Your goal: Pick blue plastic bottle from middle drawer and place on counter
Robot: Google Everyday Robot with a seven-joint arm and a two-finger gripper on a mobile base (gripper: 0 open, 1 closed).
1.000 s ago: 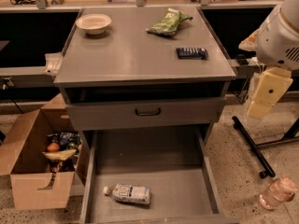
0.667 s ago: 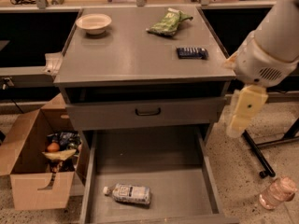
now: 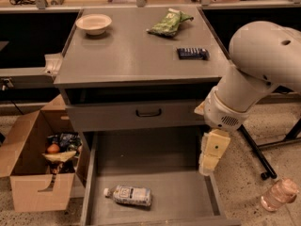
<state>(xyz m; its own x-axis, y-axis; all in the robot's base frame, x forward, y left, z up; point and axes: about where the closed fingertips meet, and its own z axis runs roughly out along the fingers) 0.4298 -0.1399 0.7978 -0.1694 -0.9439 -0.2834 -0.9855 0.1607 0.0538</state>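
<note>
The blue plastic bottle (image 3: 129, 195) lies on its side on the floor of the open middle drawer (image 3: 164, 171), near the front left, with its white cap pointing left. My gripper (image 3: 207, 167) hangs from the white arm (image 3: 256, 65) over the drawer's right wall, pointing down, to the right of the bottle and above it. It holds nothing that I can see. The grey counter (image 3: 136, 55) is above, on top of the cabinet.
On the counter are a white bowl (image 3: 94, 24), a green bag (image 3: 168, 23) and a dark packet (image 3: 193, 53). A closed drawer front with a dark handle (image 3: 148, 112) is above the open drawer. A cardboard box (image 3: 33, 173) stands at the left. A pinkish bottle (image 3: 278, 194) and black stand legs (image 3: 258, 154) are at the right.
The arm has swung left and down, bringing the gripper from beside the cabinet to over the drawer's right wall. The bottle has not moved.
</note>
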